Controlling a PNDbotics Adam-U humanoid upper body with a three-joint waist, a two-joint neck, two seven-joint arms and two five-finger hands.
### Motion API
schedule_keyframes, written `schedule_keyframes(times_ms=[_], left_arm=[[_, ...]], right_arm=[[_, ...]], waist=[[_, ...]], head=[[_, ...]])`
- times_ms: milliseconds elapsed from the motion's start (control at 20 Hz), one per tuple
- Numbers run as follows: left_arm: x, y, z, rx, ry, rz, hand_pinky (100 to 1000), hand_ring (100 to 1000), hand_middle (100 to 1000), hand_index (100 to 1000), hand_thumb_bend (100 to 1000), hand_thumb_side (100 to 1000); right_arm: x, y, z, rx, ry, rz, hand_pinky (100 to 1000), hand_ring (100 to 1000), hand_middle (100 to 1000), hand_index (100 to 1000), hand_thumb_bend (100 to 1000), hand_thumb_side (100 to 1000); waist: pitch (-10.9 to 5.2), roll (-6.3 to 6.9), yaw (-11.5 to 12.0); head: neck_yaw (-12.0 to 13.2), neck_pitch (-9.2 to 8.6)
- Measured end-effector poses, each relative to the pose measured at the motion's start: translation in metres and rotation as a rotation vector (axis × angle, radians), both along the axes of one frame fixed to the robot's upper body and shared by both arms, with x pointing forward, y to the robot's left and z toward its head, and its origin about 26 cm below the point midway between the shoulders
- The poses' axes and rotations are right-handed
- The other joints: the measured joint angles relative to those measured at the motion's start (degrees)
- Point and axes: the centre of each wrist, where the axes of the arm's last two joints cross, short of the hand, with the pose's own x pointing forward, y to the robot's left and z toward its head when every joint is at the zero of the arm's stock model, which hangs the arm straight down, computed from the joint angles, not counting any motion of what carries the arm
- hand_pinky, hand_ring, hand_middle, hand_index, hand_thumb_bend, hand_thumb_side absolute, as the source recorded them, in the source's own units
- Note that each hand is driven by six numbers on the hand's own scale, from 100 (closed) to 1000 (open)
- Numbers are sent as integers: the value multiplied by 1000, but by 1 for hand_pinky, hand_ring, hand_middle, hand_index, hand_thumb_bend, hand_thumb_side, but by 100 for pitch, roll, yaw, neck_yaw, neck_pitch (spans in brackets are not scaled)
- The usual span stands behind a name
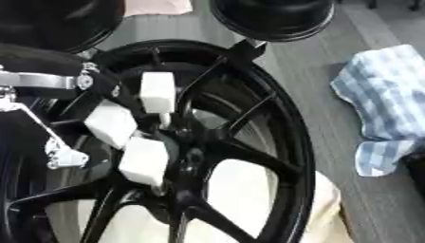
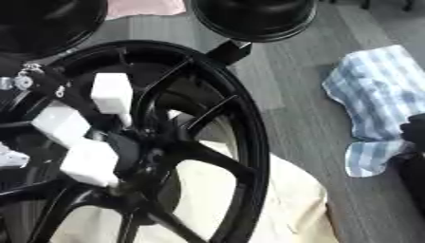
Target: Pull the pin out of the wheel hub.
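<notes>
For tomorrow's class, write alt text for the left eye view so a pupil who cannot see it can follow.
The left robot hand, black with silver metal links, reaches into the centre of a black spoked wheel at its hub. The wheel lies over a cream cloth on a grey floor, with a blue checked cloth to its right.

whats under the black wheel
A cream cloth shows through the spokes of the black wheel and past its rim. How far it extends beneath is hidden by the wheel and left hand.

I count one black spoked wheel [image 1: 249, 142] in front of me and one blue-and-white checked cloth [image 1: 386, 104] on the floor. One cream cloth [image 2: 291, 199] lies under the wheel, and one pink cloth [image 2: 145, 7] lies at the far edge
</notes>
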Motion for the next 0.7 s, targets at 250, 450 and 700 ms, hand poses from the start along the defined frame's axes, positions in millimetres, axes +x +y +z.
schedule_keyframes(times_ms=[250,450,700], left_arm=[[0,0,0,15,-18,18,855,781,698,829,270,180],[0,-1,-1,4,-15,11,836,749,641,789,222,105],[1,-2,-2,-13,-3,0,806,652,531,683,190,100]], right_arm=[[0,1,-1,4,2,0,726,698,638,534,381,386],[0,1,-1,5,3,1,727,699,638,534,381,387],[0,1,-1,4,3,1,727,699,638,534,382,387]], waist=[[15,0,12],[26,0,11],[35,-2,11]], head=[[0,-22],[2,-41],[4,-42]])
